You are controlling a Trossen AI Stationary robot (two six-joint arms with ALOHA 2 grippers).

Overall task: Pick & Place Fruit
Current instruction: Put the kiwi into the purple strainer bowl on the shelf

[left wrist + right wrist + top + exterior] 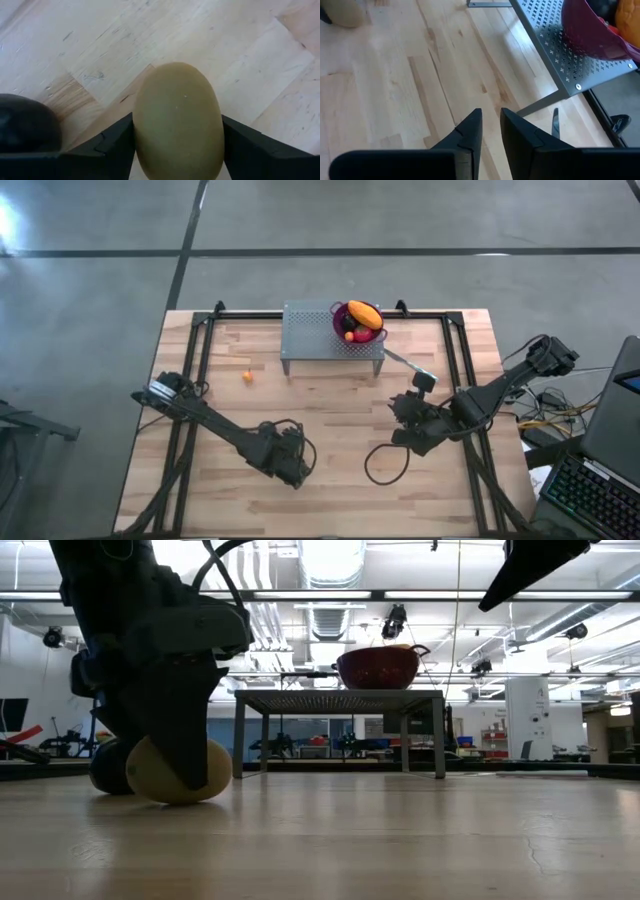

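Note:
A brown-green oval fruit (177,115) lies on the wooden table, with my left gripper (177,127) shut on it near the table's front middle (292,465). A near-black round fruit (25,127) rests on the table right beside it. A small orange ball (247,376) sits alone on the table, left of the stand. The purple bowl (340,320) on the grey perforated stand (310,330) holds an elongated orange fruit (365,314) and small red and dark ones. My right gripper (490,117) hovers above the table's right half (405,412), open by a narrow gap with nothing in it. My left gripper pinches the oval fruit's two long sides (137,135) between its two fingers (115,137), at about the fruit's middle. The fingers come steeply from above and lie across it. The fruit's underside (180,795) rests on the table.
A thin silver knife (400,360) lies on the table by the stand's right front leg, close to my right gripper. A black cable loops from my right arm above the table at the front right (380,465). Bare wood lies between the two arms.

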